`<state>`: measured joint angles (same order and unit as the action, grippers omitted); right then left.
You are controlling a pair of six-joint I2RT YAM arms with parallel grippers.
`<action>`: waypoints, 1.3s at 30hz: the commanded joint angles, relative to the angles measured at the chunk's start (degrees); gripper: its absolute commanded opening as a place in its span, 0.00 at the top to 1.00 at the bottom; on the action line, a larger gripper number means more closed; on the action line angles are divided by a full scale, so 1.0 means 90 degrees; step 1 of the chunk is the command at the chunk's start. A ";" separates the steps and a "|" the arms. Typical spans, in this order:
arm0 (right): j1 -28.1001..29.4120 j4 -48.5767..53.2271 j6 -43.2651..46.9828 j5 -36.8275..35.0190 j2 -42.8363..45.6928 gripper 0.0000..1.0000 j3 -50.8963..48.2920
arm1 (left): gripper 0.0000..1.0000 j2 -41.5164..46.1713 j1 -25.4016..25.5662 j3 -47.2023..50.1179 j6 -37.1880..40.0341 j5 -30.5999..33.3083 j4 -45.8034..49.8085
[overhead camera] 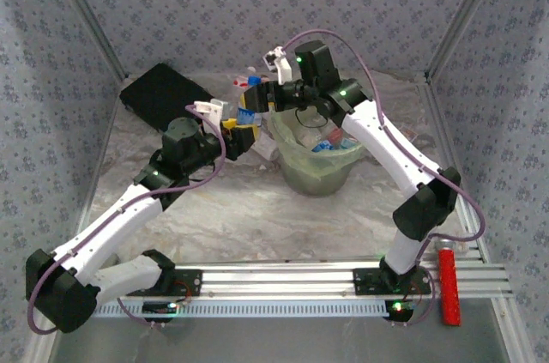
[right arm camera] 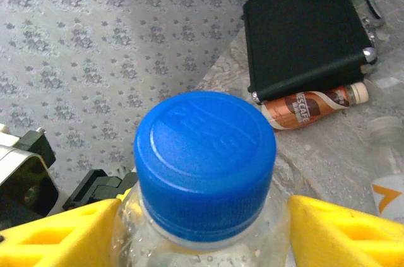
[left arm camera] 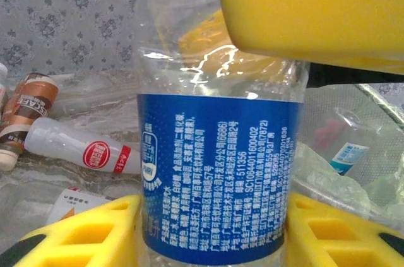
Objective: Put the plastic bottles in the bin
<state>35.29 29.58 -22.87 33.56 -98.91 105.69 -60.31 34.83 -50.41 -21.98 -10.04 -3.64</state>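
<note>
Left claw (left arm camera: 214,232) grips blue-label bottle (left arm camera: 218,153) beside bin (overhead camera: 314,177); right claw (right arm camera: 205,234) flanks cap (right arm camera: 205,160).

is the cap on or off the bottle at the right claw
On. A blue cap sits over the neck of the clear bottle, between the yellow fingers of the right claw.

I am reading white Chinese print and the number 511356 on the blue label (left arm camera: 221,172) of the clear bottle (left arm camera: 214,59). The brown bottle (right arm camera: 312,106) beside the black case (right arm camera: 303,27) is showing "ESCAFE". The blue cap (right arm camera: 205,160) is carrying raised letters I cannot make out.
</note>
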 commanded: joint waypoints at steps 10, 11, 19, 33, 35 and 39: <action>0.0005 -0.0143 -0.0066 0.0204 -0.0016 0.52 0.0227 | 0.42 0.0046 0.0059 -0.0175 -0.0011 -0.0080 -0.0352; 0.0005 -0.0143 -0.0066 0.0206 0.0002 0.52 0.0249 | 0.34 0.0065 0.0061 -0.0177 -0.0009 -0.0072 -0.0348; -0.0097 0.0110 0.0123 0.0111 0.0033 0.54 0.0838 | 0.07 0.0538 0.0066 0.0041 -0.0048 0.0241 0.0101; -0.1333 0.1273 0.0701 -0.0744 0.1024 0.54 0.1049 | 0.08 0.0951 -0.0432 0.0482 -0.1037 0.2293 0.2588; -0.1568 0.1548 0.0848 -0.0876 0.1185 0.54 0.0921 | 0.09 0.0863 -0.0664 0.0504 -0.1210 0.2367 0.2881; -0.1948 0.2130 0.0956 -0.0976 0.1292 0.54 0.0714 | 0.09 0.0473 -0.0938 0.0419 -0.1235 0.2602 0.3578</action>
<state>19.14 42.78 -16.62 26.46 -88.23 113.80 -54.28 27.35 -45.56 -31.22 10.22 22.15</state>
